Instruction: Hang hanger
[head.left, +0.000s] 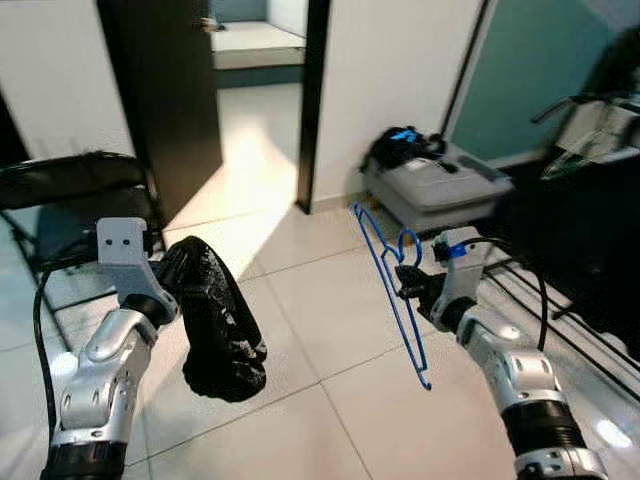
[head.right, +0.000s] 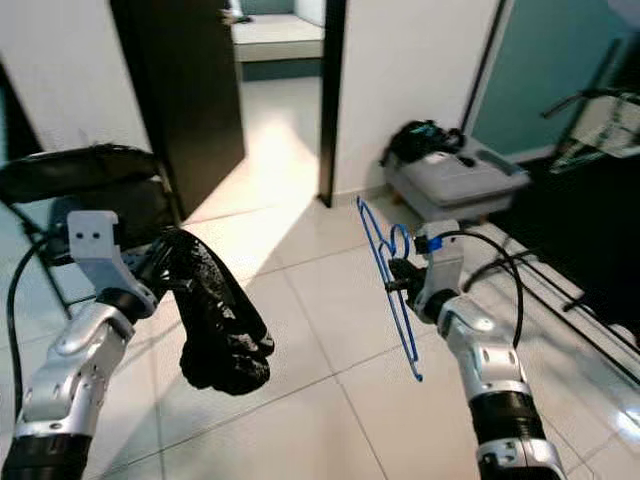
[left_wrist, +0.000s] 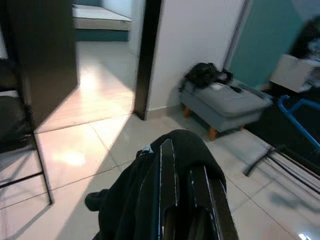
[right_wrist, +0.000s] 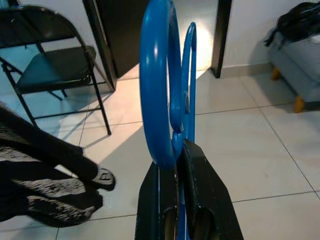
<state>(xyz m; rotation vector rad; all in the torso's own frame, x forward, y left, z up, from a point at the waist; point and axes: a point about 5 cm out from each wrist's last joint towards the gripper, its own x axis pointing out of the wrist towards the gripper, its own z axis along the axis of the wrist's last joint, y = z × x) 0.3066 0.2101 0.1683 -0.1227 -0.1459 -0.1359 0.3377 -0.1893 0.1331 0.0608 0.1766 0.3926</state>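
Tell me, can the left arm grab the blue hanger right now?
Probably not: the left gripper is already shut on a black garment, and the blue hanger sits apart, clamped in the right gripper.

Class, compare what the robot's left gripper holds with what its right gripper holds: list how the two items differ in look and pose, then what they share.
The black garment in the left gripper is dark, bulky and soft; the blue hanger in the right gripper is a thin, rigid, open frame. The garment droops in a bunched clump; the hanger keeps its shape, tilted, its hook at the fingers. Shared: each is clamped in one gripper, held above the tiled floor.
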